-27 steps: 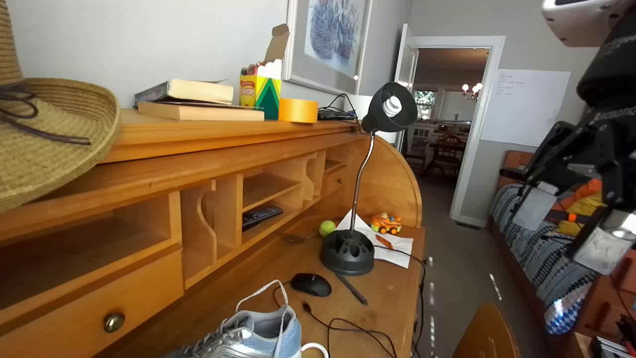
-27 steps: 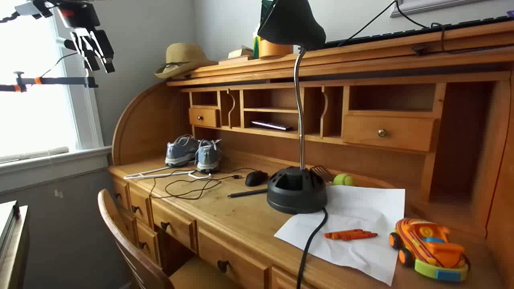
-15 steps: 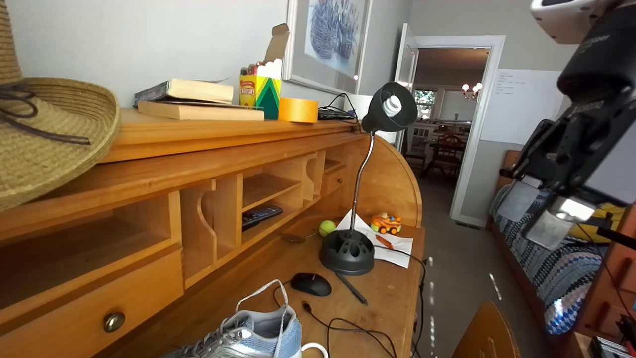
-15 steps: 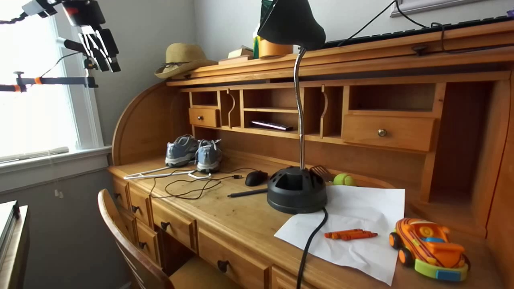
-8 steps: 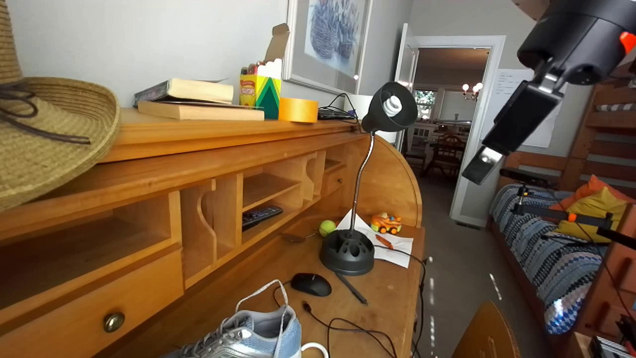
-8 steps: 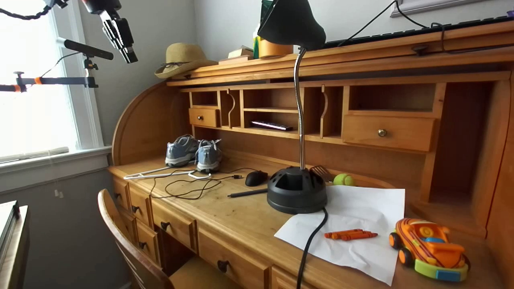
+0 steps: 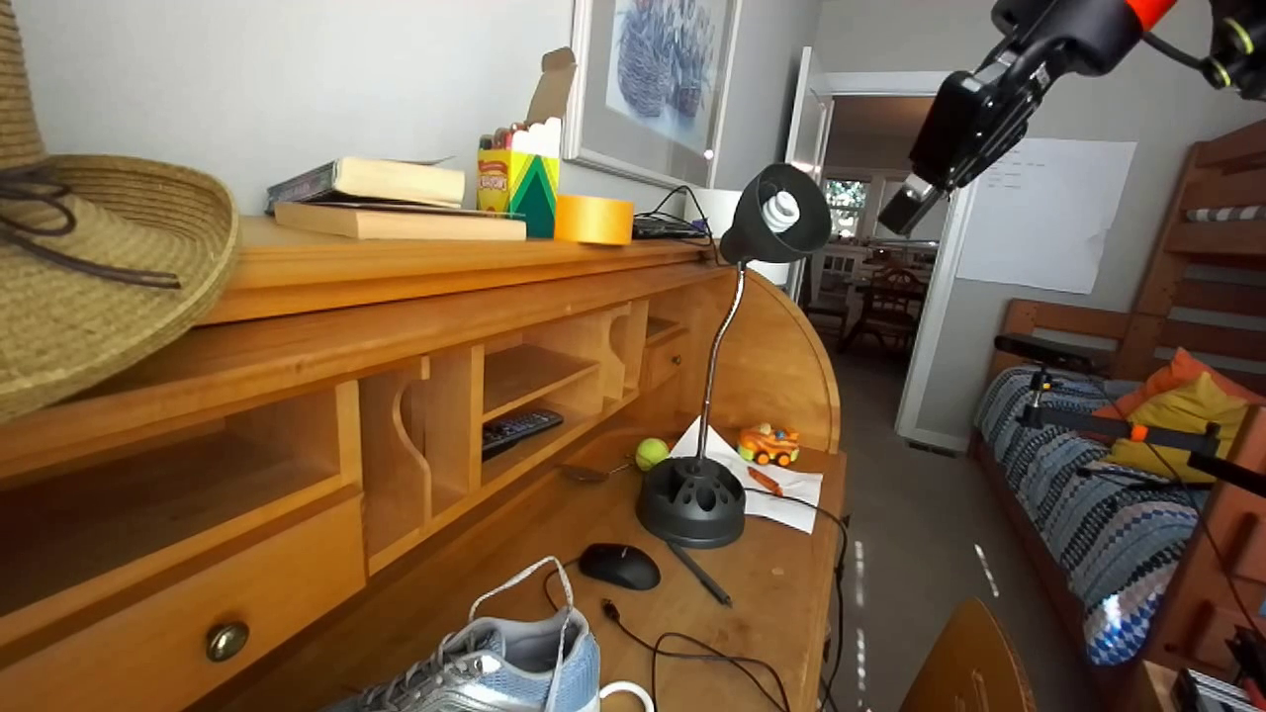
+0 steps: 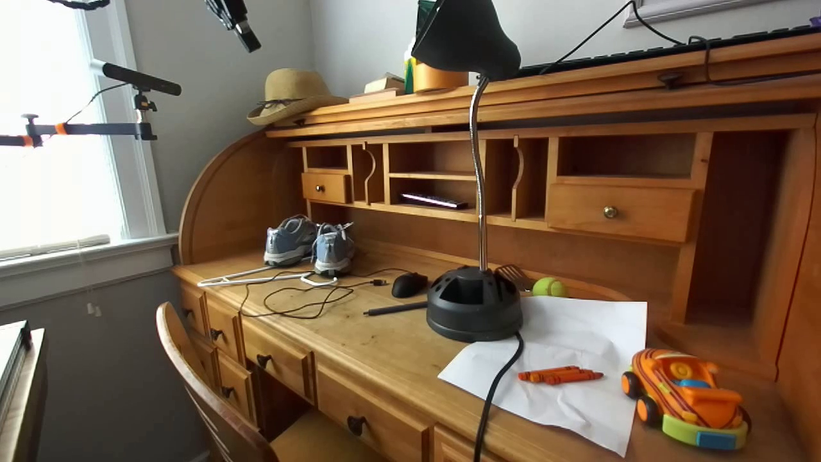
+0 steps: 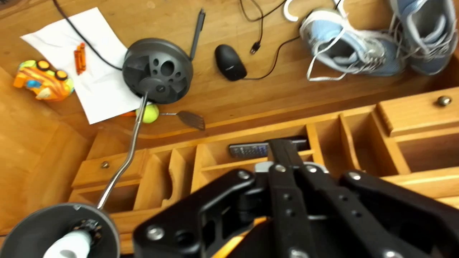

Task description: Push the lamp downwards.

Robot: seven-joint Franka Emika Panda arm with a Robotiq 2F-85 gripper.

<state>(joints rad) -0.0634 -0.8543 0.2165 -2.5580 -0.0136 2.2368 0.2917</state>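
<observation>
The black lamp (image 7: 690,502) stands upright on the desk in both exterior views. Its silver gooseneck rises to a black head (image 7: 776,213), tilted so the white bulb shows. From the wrist view, the lamp's base (image 9: 157,71) is at upper left and its head at the lower left corner. My gripper (image 7: 902,210) is raised at about head height, to the right of the lamp head in that exterior view and apart from it. Its fingertips meet with nothing between them, as the wrist view of the gripper (image 9: 285,152) confirms. Another exterior view shows only the gripper's end (image 8: 247,40) at the top.
On the desk lie a mouse (image 9: 230,62), a pen (image 9: 197,34), shoes (image 9: 344,43), paper (image 9: 100,96), a toy car (image 8: 686,398) and a tennis ball (image 8: 549,287). The desk's upper shelf bears a hat (image 8: 292,93), books and a crayon box (image 7: 519,178). A chair (image 8: 199,385) stands in front.
My gripper has gone from open to shut. The arm has risen, turned and swung closer to the lamp. The lamp has not moved.
</observation>
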